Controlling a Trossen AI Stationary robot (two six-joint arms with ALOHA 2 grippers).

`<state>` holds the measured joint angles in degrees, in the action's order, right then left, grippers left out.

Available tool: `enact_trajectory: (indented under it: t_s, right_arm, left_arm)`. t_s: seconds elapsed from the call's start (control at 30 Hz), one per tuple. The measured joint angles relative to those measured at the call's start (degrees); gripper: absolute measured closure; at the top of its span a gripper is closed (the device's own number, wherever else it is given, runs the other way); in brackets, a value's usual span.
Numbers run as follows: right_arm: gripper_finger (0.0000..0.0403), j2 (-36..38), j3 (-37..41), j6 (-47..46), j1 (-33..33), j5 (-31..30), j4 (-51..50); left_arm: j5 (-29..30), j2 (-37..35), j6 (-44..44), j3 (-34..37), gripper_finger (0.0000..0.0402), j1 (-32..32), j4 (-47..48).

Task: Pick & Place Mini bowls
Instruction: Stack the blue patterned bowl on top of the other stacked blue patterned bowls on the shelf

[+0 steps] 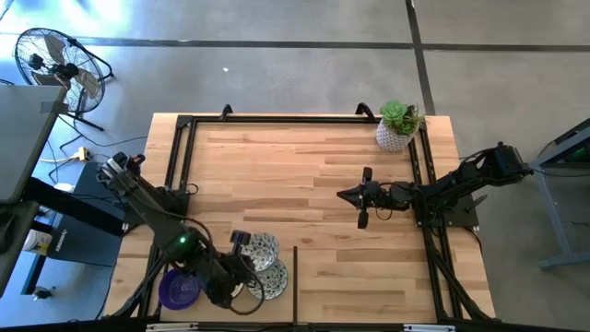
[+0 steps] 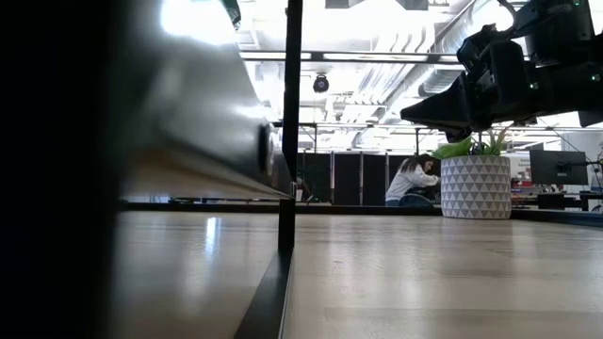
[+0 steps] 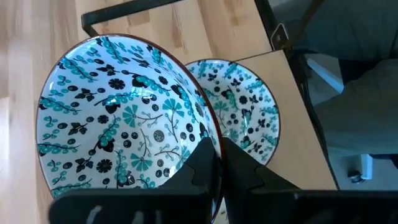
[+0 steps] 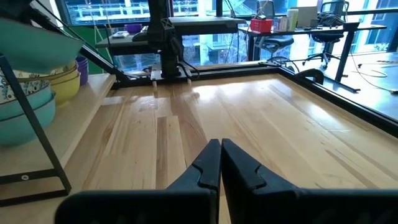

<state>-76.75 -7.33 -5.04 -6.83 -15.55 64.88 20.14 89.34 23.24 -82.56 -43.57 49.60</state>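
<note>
- Your left gripper [image 3: 219,163] is working at the near left corner of the surface [image 1: 313,175], its fingers [image 3: 202,163] pinching the rim of a patterned bowl [image 3: 124,118], one finger inside and one outside.
- That rim grip is probably chosen because the bowl is shallow and wide, so an edge pinch is the only hold that fits.
- The held bowl is sitting tilted against the fingers, showing you its empty floral inside.
- Just beyond the fingers a second patterned bowl [image 3: 245,102] is lying, also empty, partly hidden behind the held one.
- A purple bowl [image 1: 180,289] is resting beside the left arm, near the patterned ones.
- Your right gripper [image 4: 221,165] is waiting over the middle of the surface, fingers pressed together and holding nothing.
- A potted plant [image 1: 398,124] is standing at the far corner, well apart from both.
</note>
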Motion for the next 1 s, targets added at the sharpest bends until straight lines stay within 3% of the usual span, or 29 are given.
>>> enact_trajectory:
  t_s: [0.23,0.6,1.0]
  right_arm:
    - [0.0401,0.0,0.0,-0.1,0.0,0.0,0.0]
    - [0.0402,0.0,0.0,0.0,0.0,0.0,-0.1]
    - [0.0401,0.0,0.0,0.0,0.0,0.0,-0.4]
  left_arm:
    - [0.3,1.5,0.0,-0.1,0.0396,-1.2,0.1]
    - [2.6,6.3,-2.8,-7.0,0.0396,-1.8,4.0]
    - [1.8,9.5,-3.3,-7.2,0.0396,-1.8,4.8]
